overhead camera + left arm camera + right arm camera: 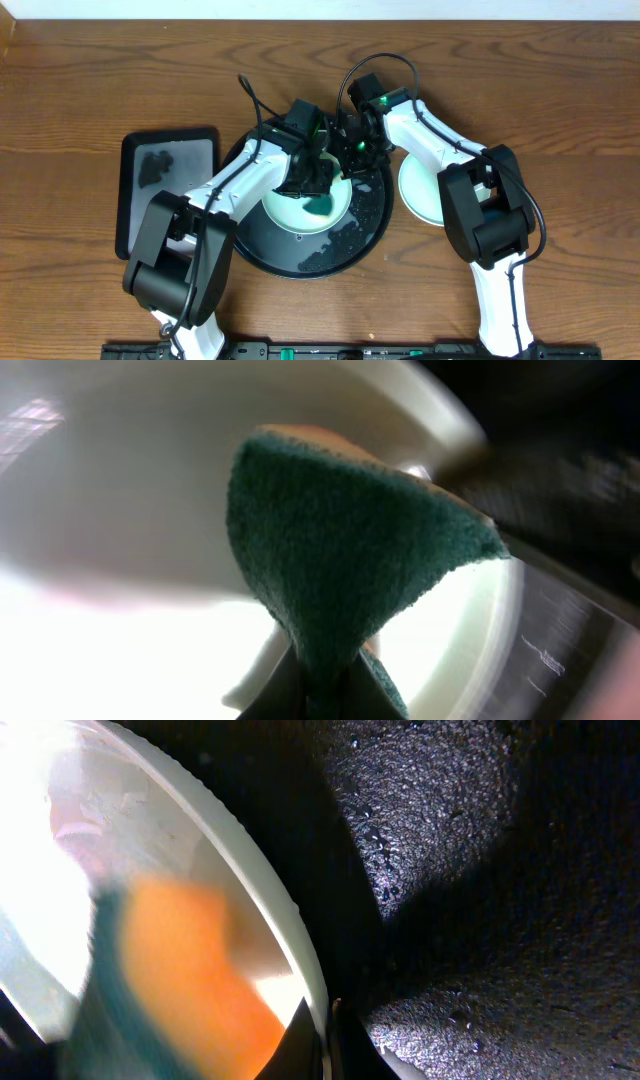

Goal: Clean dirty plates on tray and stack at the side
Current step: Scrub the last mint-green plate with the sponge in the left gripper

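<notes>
- Plate is the pale one that sits in the middle of the big round black tray.
- A second plate lies on the table just beside the tray, on the right. I cannot see a third one.
- The left pincer is pinching a sponge by one end. The left wrist view shows the green side of the sponge close up over the plate.
- The right pincer is at the far edge of the plate. In its own view the two fingers look pressed on the rim, one on each side, so I think it is holding the plate in place.
- The tray has little drops of water on it.
- A small black tray sits on the left, apart from the work.
- I think the step now is scrubbing this plate.
- Next, I think the sponge must rub all over the plate while the other pincer holds tight. Then the sponge must lift away, and the plate must go onto the one at the side.
- The plate is wet, so it could slip.
</notes>
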Robot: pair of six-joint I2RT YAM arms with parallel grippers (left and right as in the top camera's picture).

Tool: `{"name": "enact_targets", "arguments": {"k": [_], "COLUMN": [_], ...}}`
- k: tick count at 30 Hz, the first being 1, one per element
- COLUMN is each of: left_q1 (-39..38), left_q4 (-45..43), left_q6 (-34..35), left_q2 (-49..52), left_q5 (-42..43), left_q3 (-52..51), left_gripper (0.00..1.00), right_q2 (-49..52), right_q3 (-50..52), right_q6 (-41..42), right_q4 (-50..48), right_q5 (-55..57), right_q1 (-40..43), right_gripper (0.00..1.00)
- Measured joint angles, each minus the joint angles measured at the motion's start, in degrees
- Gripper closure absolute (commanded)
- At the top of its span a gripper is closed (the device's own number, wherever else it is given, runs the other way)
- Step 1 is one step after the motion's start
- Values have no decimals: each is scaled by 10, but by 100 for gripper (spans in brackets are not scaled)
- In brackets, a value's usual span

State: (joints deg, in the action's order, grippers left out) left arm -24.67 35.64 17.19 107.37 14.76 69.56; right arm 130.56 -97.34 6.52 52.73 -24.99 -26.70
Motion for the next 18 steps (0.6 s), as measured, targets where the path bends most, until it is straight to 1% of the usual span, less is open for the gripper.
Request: {"name": "enact_targets", "arguments": {"k": [6, 10, 12, 14, 16, 18], "left_q1": [-3, -4, -6, -5, -4, 0], "left_q4": [7, 31, 49, 73, 82, 85], "left_q6": [121, 164, 177, 177, 165, 132], "left_q2": [0, 0, 0, 0, 0, 0], "left_q5": [-181, -241, -250, -239, -210, -156], "left_q3": [0, 0, 0, 0, 1, 1], "left_gripper": [93, 92, 93, 93, 93, 93], "right_q2": [0, 0, 0, 0, 0, 1], "right_q3": [0, 0, 0, 0, 0, 0], "right_q6": [1, 3, 3, 3, 3, 3], "right_q4": [0, 0, 0, -1, -2, -2], "right_q5": [0, 0, 0, -1, -1, -1], "right_q1": [0, 0, 0, 0, 0, 0], "right_gripper": [99, 99, 99, 99, 99, 99]}}
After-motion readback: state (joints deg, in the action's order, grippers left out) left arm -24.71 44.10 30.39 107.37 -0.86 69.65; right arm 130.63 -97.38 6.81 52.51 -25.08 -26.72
